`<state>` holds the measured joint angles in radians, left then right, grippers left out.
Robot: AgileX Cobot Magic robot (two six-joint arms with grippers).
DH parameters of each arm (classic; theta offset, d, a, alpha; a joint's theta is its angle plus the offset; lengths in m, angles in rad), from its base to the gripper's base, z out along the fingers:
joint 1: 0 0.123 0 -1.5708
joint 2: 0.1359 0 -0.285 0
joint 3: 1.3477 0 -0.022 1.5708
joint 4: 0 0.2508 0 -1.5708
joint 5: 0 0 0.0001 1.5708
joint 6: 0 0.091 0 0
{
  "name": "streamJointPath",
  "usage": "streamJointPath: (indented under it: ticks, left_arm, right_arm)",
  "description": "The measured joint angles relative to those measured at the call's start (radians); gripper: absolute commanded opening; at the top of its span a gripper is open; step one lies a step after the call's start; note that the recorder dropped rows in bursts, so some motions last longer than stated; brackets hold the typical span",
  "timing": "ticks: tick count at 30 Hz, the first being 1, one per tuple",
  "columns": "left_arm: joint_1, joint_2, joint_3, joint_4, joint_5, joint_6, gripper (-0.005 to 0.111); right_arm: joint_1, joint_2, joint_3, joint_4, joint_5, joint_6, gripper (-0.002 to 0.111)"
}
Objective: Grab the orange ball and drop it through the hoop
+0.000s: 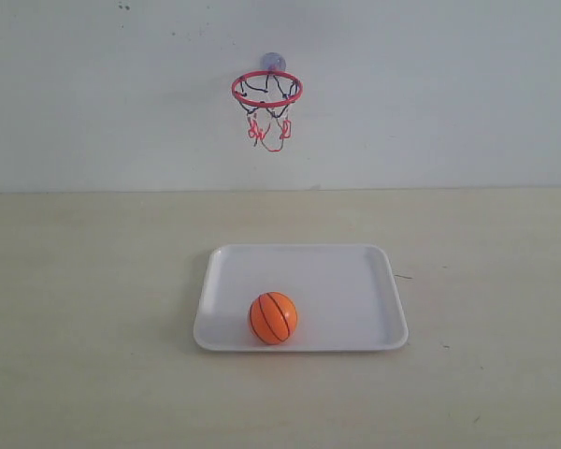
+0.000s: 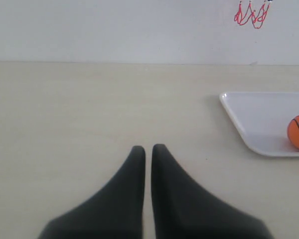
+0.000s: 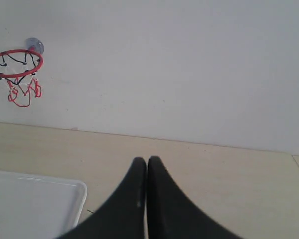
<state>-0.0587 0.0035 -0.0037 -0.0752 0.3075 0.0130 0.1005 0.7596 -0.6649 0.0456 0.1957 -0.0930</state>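
Showing the orange ball (image 1: 273, 318) inside the white tray (image 1: 355, 271) by its front rim, the hoop (image 1: 266, 90) on the wall (image 1: 430, 94) behind, left gripper (image 2: 148, 148) and right gripper (image 3: 147, 159) pinched closed, empty, apart from the tray.

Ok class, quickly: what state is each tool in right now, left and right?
Left tool: closed, holding nothing.
Right tool: closed, holding nothing.
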Motion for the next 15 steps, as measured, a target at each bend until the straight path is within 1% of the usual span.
streamJointPath:
  ticks: [7,13,15]
  left_arm:
    - [0.000,0.000,0.000,0.000,0.000,0.000,0.004]
    - [0.000,0.000,0.000,0.000,0.000,0.000,0.004]
    - [0.000,0.000,0.000,0.000,0.000,0.000,0.004]
  right_arm:
    - [0.000,0.054,-0.002,0.000,-0.053,0.070,0.000]
    - [0.000,0.196,-0.002,0.003,-0.124,0.316,0.000]
    - [0.000,0.260,-0.002,0.005,-0.152,0.368,0.000]
